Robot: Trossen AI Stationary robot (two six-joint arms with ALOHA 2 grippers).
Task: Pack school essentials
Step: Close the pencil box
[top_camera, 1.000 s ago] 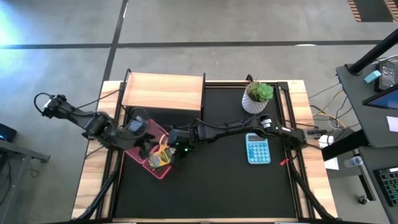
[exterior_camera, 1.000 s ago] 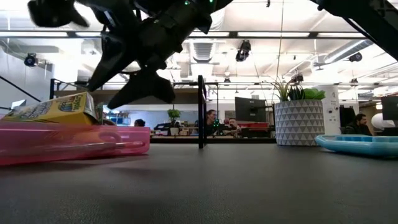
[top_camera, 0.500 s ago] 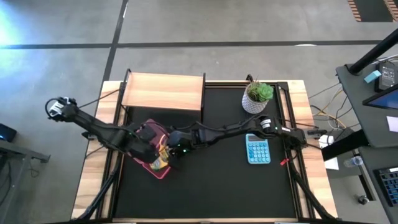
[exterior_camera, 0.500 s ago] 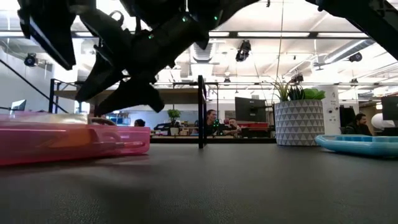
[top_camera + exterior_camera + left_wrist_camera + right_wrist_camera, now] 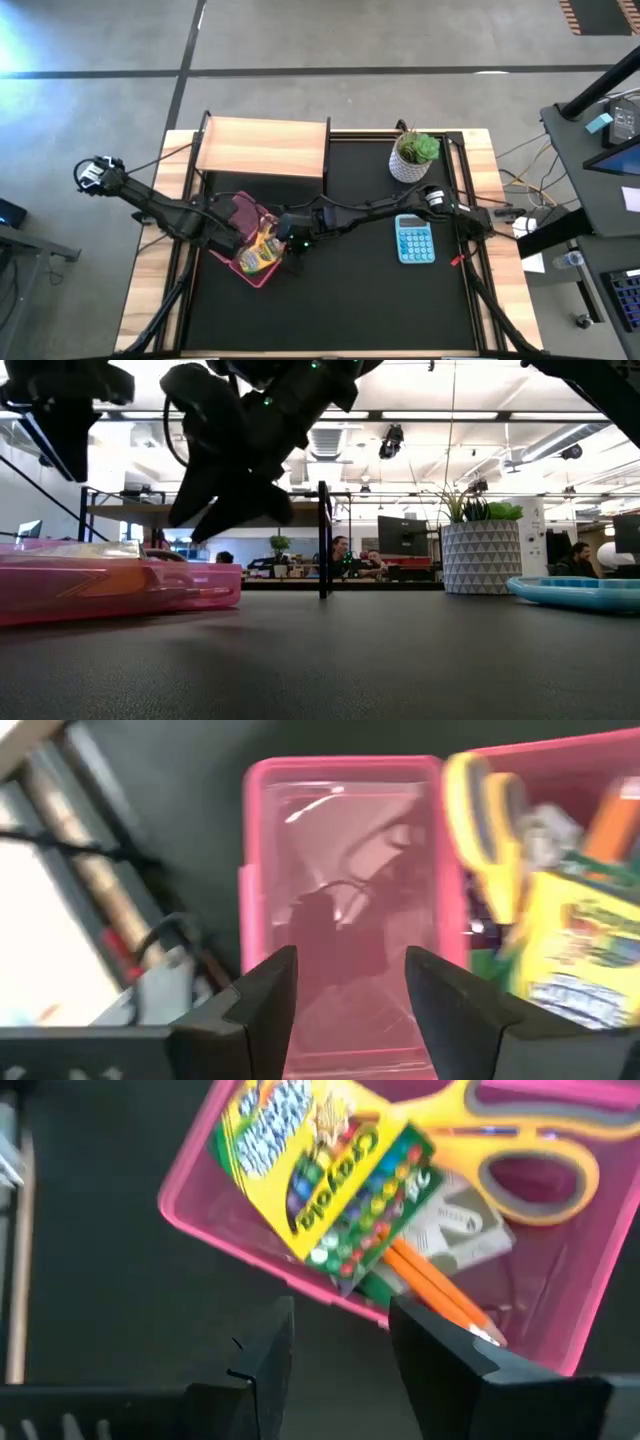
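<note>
Your desk (image 5: pixel 380 300) carries more than the packing job. A potted green plant (image 5: pixel 412 156) in a white patterned pot stands at the far right, a blue calculator (image 5: pixel 414 239) lies nearer you on the right, and a wooden board (image 5: pixel 263 147) sits raised at the far left edge. None of these touches the pink case (image 5: pixel 252 250), which lies left of centre on the black mat.

Both arms crowd over that case. Your left gripper (image 5: pixel 345 990) hangs over the clear pink lid (image 5: pixel 345 910), its fingers (image 5: pixel 262 1005) parted with nothing between them. Your right gripper (image 5: pixel 340 1335) reaches in from the right and hovers just above the near rim of the case; its fingers (image 5: pixel 440 1350) also stand apart, gripping nothing.

Inside the case, the yellow-green crayon box (image 5: pixel 320 1175) lies tilted across the other items. The yellow-handled scissors (image 5: pixel 520 1155) lie beside it towards the case's far wall. Orange pencils (image 5: pixel 435 1295) stick out from under the crayon box, with a green one (image 5: pixel 375 1288) beside them, and a small white patterned square (image 5: pixel 455 1230) lies between pencils and scissors.

In the low view the arms hang above the case.
</note>
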